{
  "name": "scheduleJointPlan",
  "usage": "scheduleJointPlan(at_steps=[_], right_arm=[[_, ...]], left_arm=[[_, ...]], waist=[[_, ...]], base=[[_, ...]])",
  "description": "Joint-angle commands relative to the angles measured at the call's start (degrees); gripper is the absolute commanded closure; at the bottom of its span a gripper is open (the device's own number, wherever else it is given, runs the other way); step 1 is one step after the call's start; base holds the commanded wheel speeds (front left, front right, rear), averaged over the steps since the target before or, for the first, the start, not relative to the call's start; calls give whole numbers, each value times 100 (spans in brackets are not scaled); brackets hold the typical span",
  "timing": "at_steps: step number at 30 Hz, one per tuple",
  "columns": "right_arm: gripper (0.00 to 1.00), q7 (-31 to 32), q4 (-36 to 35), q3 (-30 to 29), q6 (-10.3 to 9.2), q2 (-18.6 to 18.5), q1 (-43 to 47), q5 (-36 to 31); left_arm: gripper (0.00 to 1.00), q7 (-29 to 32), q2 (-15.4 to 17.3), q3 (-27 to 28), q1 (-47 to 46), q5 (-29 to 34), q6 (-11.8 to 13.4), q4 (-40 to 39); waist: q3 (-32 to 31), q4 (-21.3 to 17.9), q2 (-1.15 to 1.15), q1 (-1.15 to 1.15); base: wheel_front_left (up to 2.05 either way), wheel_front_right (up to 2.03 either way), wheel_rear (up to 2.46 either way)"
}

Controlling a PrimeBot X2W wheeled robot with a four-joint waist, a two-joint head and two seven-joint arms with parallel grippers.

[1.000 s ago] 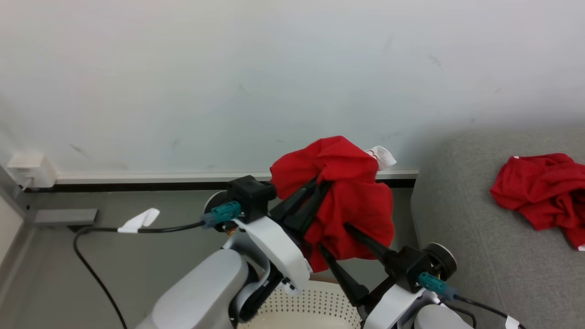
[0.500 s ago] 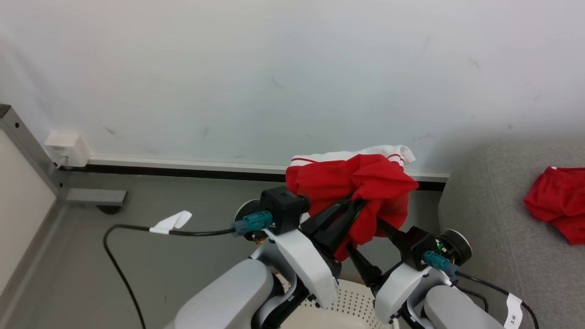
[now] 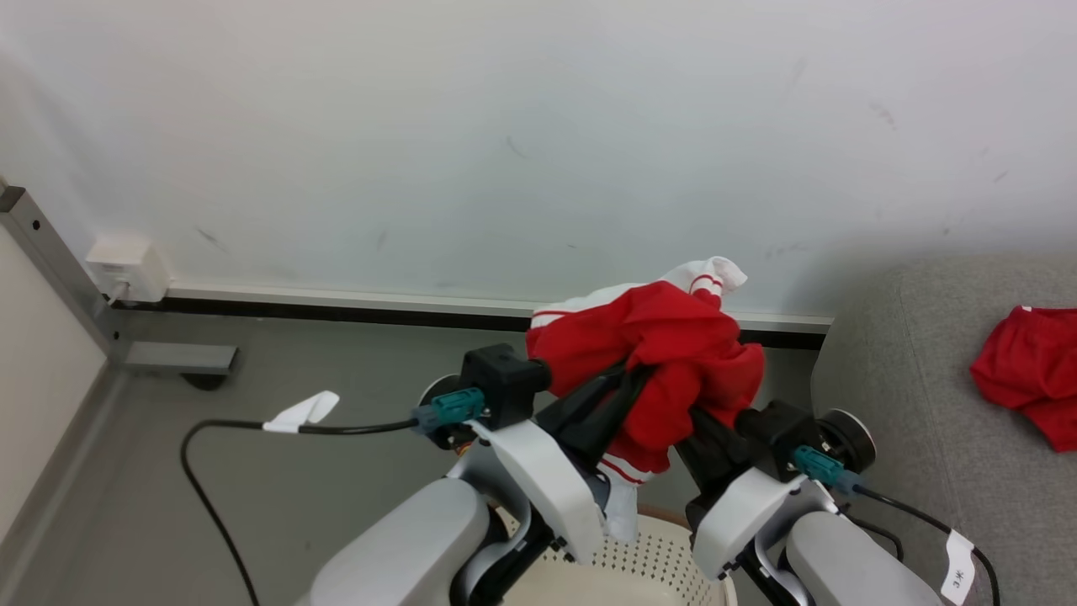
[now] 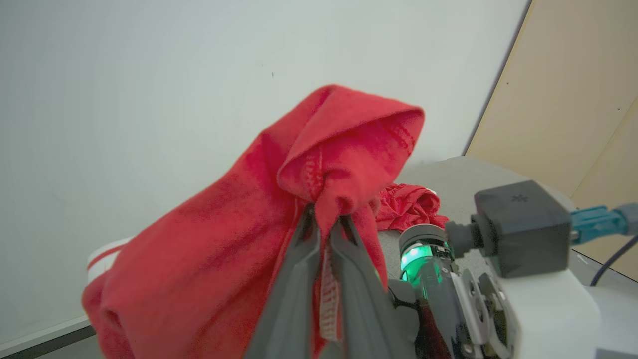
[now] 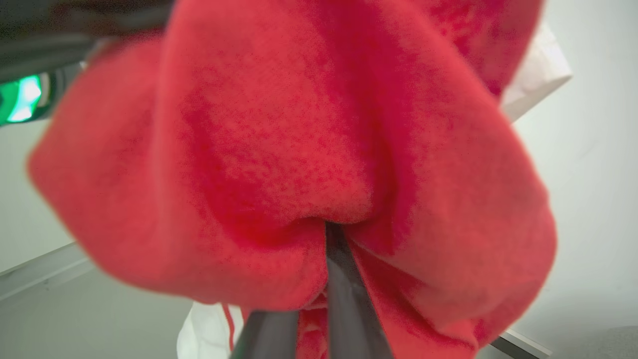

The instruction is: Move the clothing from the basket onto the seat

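**Aloft: one red jersey, pinched by both grippers above the basket**

Behind everything, the pale wall (image 3: 505,126) takes up the upper half of the head view. The grey seat (image 3: 892,404) rises at the right edge with a crumpled red garment (image 3: 1022,379) lying on it, so part of the job looks done. At the bottom centre, the cream perforated basket (image 3: 665,555) peeks out between the two forearms. Above it, clear of its rim, hangs the red jersey (image 3: 665,353) with white striped trim, bunched in mid-frame. The left gripper (image 4: 325,219) has its fingers closed tight on a red fold. The right gripper (image 5: 329,239) is likewise pinched into the cloth from below. Two holds probably serve to hand the loose bundle from the left gripper to the right for the carry rightward to the seat.
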Motion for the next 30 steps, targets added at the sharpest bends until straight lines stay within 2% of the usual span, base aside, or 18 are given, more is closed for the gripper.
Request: scheduleJointPlan(at_steps=[1, 10, 19, 20, 21, 22, 30], right_arm=[[100, 3, -104, -73, 4, -58, 139, 111], [100, 2, -816, -264, 4, -306, 730, 352], [100, 2, -1678, -834, 4, -447, 1030, 272], [100, 2, -1749, -905, 4, -460, 1042, 256], [100, 2, -1803, -977, 4, -477, 1061, 245], [100, 2, -1847, -1063, 4, -481, 1085, 226], [100, 2, -2129, -1628, 4, -563, 1163, 127]], left_arm=[[100, -40, 77, 32, 56, -27, 26, 98], [100, -153, 136, 61, 126, -48, 72, 323], [100, -161, 237, 21, 274, -103, 59, 314], [66, -173, 238, 14, 292, -116, 49, 299], [19, -170, 241, -3, 306, -122, 38, 287], [0, -176, 238, -17, 320, -117, 28, 265], [0, -208, 226, -131, 392, -47, 35, 156]], waist=[[-5, -17, 0, 0], [-11, -122, 0, 0], [25, -463, 0, 0], [26, -514, 0, 0], [27, -563, 0, 0], [28, -613, 0, 0], [24, -971, 0, 0]], base=[[0, 0, 0], [0, 0, 0], [0, 0, 0], [0, 0, 0], [0, 0, 0], [0, 0, 0], [0, 0, 0]])
